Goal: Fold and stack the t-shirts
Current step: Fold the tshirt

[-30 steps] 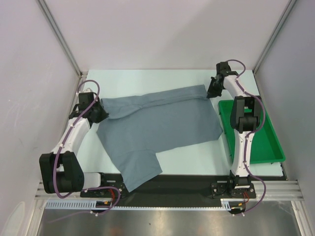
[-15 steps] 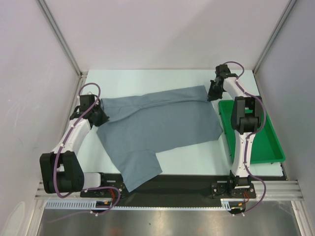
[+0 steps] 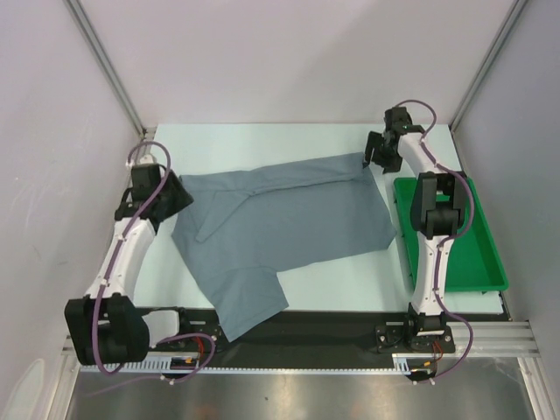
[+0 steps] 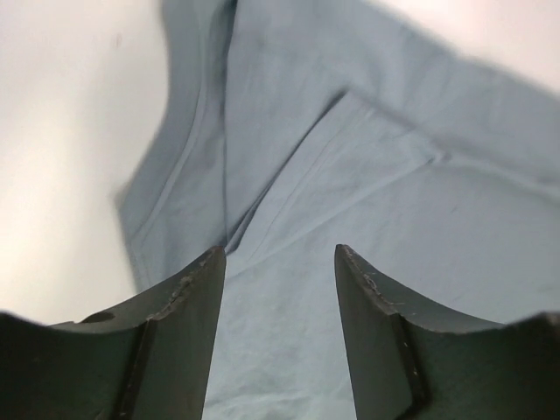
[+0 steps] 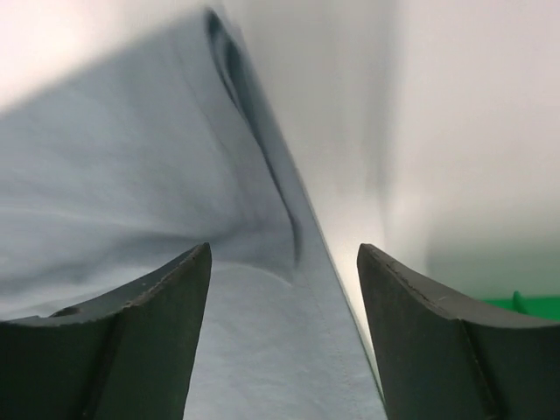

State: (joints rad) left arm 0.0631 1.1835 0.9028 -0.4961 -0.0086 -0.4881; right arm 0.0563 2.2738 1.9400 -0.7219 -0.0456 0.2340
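Slate-grey cloth is all I have to work with: one t-shirt (image 3: 289,214) lies spread but skewed across the pale surface (image 3: 350,280), with its near corner trailing over the front edge onto the black base rail (image 3: 332,328).

At the left, my left end effector (image 4: 280,254) hangs well above the shirt's left edge. Its fingers are apart and nothing is between them. Directly below it a flap (image 4: 350,166), probably a sleeve, lies doubled over the body. Closing down there could catch the flap alone, or the flap and body together, and either would drag the fold crooked.

Through the middle the cloth carries long diagonal creases. I judge that the overhanging corner could snag on the surface edge if I lift too quickly.

At the far right corner, my right end effector (image 5: 284,249) sits over the shirt's edge, fingers apart and empty, with a raised ridge (image 5: 262,149) of cloth just ahead. The green tray (image 3: 477,254) lies just beside that side of the shirt; I cannot tell whether they touch. A pull to the right could haul cloth over its rim.
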